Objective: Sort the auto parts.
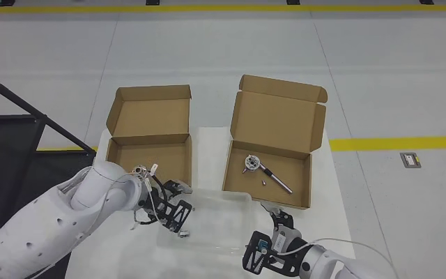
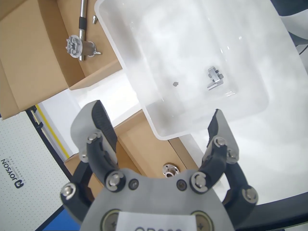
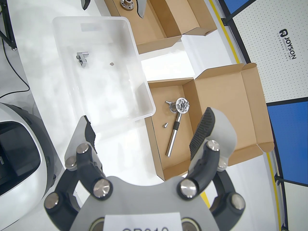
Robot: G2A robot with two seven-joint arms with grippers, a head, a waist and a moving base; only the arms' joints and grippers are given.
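Sorting seems nearly done | we are seeing flange (image 3: pixel 126 1) sitting in 11 o'clock box (image 1: pixel 174 162), rod (image 3: pixel 173 135) and hub (image 3: pixel 182 104) in 1 o'clock box (image 1: pixel 296 167) | bracket (image 2: pixel 214 78) lying unsorted in 6 o'clock tray (image 3: pixel 91 19) | left pincer (image 2: pixel 156 111), right pincer (image 3: pixel 146 115) gaping wide, holding nothing

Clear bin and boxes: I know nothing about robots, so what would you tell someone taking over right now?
Left gripper: open, empty, over the edge of the left box.
Right gripper: open, empty, near the right box.
Done: flanged ring in left box; slotted disc, rod and screw in right box.
To do: bracket and a small dark piece lie in the clear bin.
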